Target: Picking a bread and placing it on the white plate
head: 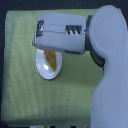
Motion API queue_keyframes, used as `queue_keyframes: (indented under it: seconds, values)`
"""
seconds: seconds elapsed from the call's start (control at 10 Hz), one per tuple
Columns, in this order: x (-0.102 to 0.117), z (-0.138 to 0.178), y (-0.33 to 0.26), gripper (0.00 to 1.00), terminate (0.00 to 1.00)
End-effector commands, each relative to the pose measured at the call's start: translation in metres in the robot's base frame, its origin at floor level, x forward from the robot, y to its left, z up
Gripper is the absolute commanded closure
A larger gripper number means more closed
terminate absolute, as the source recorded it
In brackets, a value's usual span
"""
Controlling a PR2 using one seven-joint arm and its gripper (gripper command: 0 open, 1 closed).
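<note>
The white plate (44, 70) lies on the green cloth, left of centre in the exterior view. The bread (51, 60), golden-orange and elongated, rests on the plate, pointing from its upper edge toward its middle. Its far end is hidden under my gripper (38, 36), which hovers over the plate's upper rim and reaches in from the exterior view's right. From this angle the grey gripper body covers the fingers, so whether they touch the bread, and whether they are open or shut, does not show.
A green cloth (20, 85) covers the table. My bulky grey forearm and upper arm (107, 75) fill the exterior view's right side and hide the table there. The table's front edge (30, 123) runs along the bottom.
</note>
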Motion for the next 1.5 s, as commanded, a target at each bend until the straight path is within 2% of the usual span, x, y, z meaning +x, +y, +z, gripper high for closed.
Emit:
queue_keyframes:
  seconds: [0.0,0.1,0.4,0.9,1.2,1.4]
  values:
    - [0.012,0.031,-0.003,0.00,0.00]
    - [0.031,0.076,-0.012,0.00,0.00]
    - [0.034,0.111,-0.033,0.00,0.00]
    - [0.017,0.128,-0.075,0.00,0.00]
    - [0.004,0.127,-0.151,0.00,0.00]
    - [-0.003,0.132,-0.180,0.00,0.00]
